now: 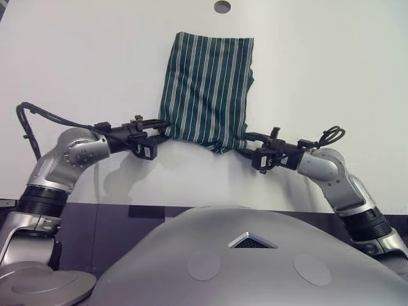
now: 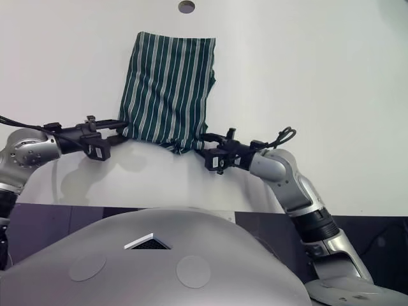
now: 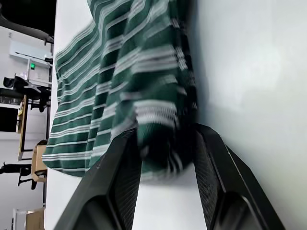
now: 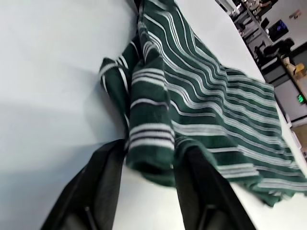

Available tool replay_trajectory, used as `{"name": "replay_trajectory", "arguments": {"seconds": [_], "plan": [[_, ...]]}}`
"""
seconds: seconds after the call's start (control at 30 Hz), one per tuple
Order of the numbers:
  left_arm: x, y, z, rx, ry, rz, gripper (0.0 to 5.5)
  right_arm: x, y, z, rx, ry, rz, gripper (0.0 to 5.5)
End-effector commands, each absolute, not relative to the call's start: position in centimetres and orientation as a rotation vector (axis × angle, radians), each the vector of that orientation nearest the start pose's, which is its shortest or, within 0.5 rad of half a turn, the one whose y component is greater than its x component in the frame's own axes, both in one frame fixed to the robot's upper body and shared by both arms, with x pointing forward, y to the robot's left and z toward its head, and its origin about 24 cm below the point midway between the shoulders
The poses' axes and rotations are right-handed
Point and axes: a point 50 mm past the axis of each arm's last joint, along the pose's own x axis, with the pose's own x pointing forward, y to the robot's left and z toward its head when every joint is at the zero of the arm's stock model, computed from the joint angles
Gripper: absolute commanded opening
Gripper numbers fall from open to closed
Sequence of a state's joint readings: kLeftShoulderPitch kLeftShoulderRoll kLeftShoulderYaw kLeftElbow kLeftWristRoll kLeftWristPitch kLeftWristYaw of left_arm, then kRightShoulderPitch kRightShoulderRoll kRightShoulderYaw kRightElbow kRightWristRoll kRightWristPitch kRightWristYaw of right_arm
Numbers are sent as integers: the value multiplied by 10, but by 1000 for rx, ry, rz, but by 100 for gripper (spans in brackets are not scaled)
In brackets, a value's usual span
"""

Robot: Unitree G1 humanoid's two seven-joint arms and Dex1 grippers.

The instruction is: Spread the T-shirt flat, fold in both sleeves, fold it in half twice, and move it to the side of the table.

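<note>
Left claw and right claw are each clamped on a near corner of the T-shirt.
At the left, the left claw's fingers pinch the bunched near-left corner of the green, white-striped cloth. The folded T-shirt lies as a tall rectangle on the white table, stretching away from both claws toward a round hole just beyond its far edge. At the right, the right claw's fingers grip the near-right corner, which sits lower and more crumpled.
</note>
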State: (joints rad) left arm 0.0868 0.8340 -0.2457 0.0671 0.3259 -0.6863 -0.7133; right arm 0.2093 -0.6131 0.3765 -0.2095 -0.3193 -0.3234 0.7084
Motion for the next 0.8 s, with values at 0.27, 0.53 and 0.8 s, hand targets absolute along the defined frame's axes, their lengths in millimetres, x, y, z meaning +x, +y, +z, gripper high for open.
{"name": "replay_trajectory", "arguments": {"seconds": [0.27, 0.53, 0.8], "plan": [[182, 186, 23, 714, 363, -1322, 15, 185, -148, 14, -712, 247, 1270, 0], [195, 180, 110, 15, 523, -1405, 12, 210, -167, 100, -80, 512, 1486, 0], [267, 202, 101, 4, 499, -955, 11, 323, -125, 103, -20, 413, 1265, 0]]}}
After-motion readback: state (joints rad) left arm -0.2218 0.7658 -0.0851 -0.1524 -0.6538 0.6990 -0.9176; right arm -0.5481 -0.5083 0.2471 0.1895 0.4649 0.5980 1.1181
